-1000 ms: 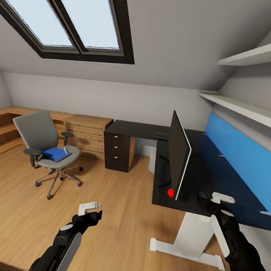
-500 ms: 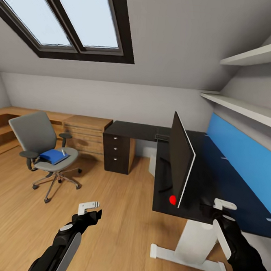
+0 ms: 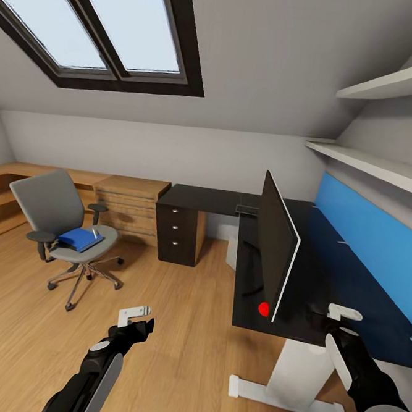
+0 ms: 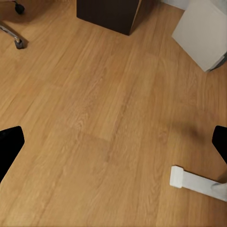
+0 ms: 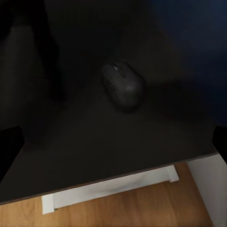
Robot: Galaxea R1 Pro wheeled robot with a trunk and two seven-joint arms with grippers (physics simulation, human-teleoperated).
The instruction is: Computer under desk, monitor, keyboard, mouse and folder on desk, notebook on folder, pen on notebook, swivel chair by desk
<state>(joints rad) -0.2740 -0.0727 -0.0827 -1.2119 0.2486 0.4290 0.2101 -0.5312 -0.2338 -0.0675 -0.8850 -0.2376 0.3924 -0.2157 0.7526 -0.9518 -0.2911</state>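
Note:
The black desk (image 3: 331, 265) stands at the right on a white leg (image 3: 296, 365). On it the monitor (image 3: 276, 248) stands edge-on, red dot low. A keyboard-like dark slab (image 3: 247, 208) lies at the desk's back. The mouse (image 5: 123, 85) rests near the desk's front edge, right below my open right gripper (image 3: 334, 318). The light grey computer (image 3: 232, 248) sits under the desk. The swivel chair (image 3: 59, 219) stands at the left with the blue folder (image 3: 78, 239) and a whitish pen (image 3: 95, 230) on its seat. The notebook is too small to make out. My left gripper (image 3: 139, 317) hangs open over bare floor.
A dark drawer cabinet (image 3: 179, 232) and a wooden drawer unit (image 3: 129, 203) line the back wall. A long blue wall panel (image 3: 370, 244) runs behind the desk, with white shelves (image 3: 370, 166) above. Wooden floor (image 4: 94, 123) spreads between chair and desk; the desk's white foot (image 4: 194, 182) lies low.
The whole picture has shifted, so the camera moved a little toward the desk. The chair now sits further left. The left arm keeps its pose; the right arm has drawn slightly back and to the right.

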